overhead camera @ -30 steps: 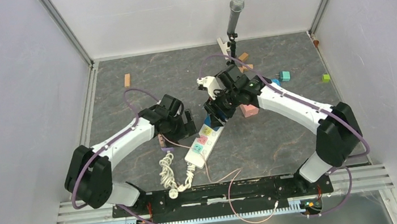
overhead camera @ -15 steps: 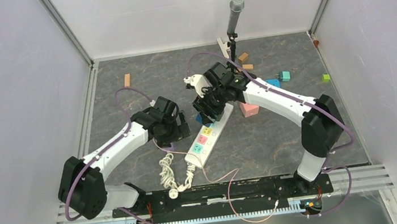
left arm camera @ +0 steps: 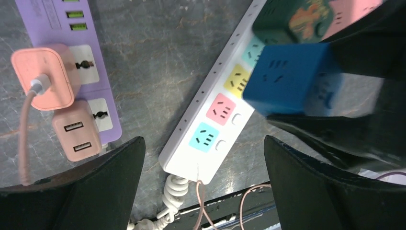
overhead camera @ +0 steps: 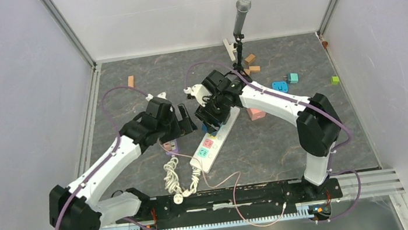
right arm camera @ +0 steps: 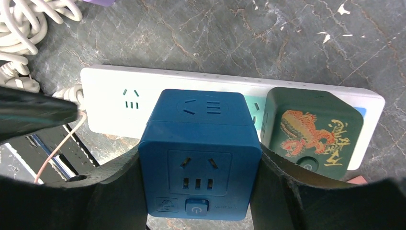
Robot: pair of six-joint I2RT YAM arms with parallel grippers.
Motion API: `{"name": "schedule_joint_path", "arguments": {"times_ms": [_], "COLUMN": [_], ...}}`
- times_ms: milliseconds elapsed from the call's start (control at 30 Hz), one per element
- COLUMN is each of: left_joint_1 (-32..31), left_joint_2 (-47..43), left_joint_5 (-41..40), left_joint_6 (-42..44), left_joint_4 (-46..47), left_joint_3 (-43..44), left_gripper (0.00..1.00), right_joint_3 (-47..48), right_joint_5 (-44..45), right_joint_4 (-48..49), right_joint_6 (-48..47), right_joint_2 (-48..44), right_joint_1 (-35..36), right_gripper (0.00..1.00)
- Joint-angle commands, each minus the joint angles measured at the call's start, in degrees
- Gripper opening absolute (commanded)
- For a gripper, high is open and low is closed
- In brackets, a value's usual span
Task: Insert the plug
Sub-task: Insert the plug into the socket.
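Blue cube plug (right arm camera: 200,143) pinched in right gripper (right arm camera: 201,184), over white power strip (right arm camera: 110,103) mid-tabletop.
Risk: hidden prongs miss slots or hit green adapter (right arm camera: 311,127) just beside; strip may skid, left gripper (left arm camera: 203,143) spread above it.

The dark green rounded plastic plug block (right arm camera: 312,128) carried an orange beast emblem (right arm camera: 302,126) with a few orange characters beside it, too small to read. The blue plastic cube adapter (right arm camera: 200,158) showed a power symbol low on its front face; the faint print next to it was illegible.
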Motion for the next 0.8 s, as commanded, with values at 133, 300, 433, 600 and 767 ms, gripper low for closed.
{"name": "schedule_joint_path", "arguments": {"times_ms": [133,300,433,600,767], "left_joint_1": [0.30,0.29,0.32,0.34,0.27], "left_joint_2": [-7.06,-8.60,-8.93,-8.96,-9.15], "left_joint_5": [-4.68,-6.11,-6.27,-6.14,-6.05], "left_joint_6": [-0.67,-0.86,-0.69,-0.54,-0.50], "left_joint_4": [6.78,7.22,7.62,7.71,8.10], "left_joint_3": [-1.61,-2.29,-2.42,-2.57,-2.93], "left_gripper": [1.00,1.00,1.00,1.00,1.00], "right_joint_3": [2.83,2.58,1.71,1.00,0.31], "right_joint_5": [0.25,1.02,1.32,2.06,3.00], "right_joint_4": [-0.07,-0.46,-0.08,0.32,0.27], "right_joint_6": [-0.99,-1.34,-1.36,-1.50,-2.27], "right_joint_2": [1.56,2.14,2.48,2.81,3.10], "right_joint_1": [0.79,0.97,1.05,1.19,1.46], "right_gripper": [0.00,0.00,0.00,0.00,0.00]}}
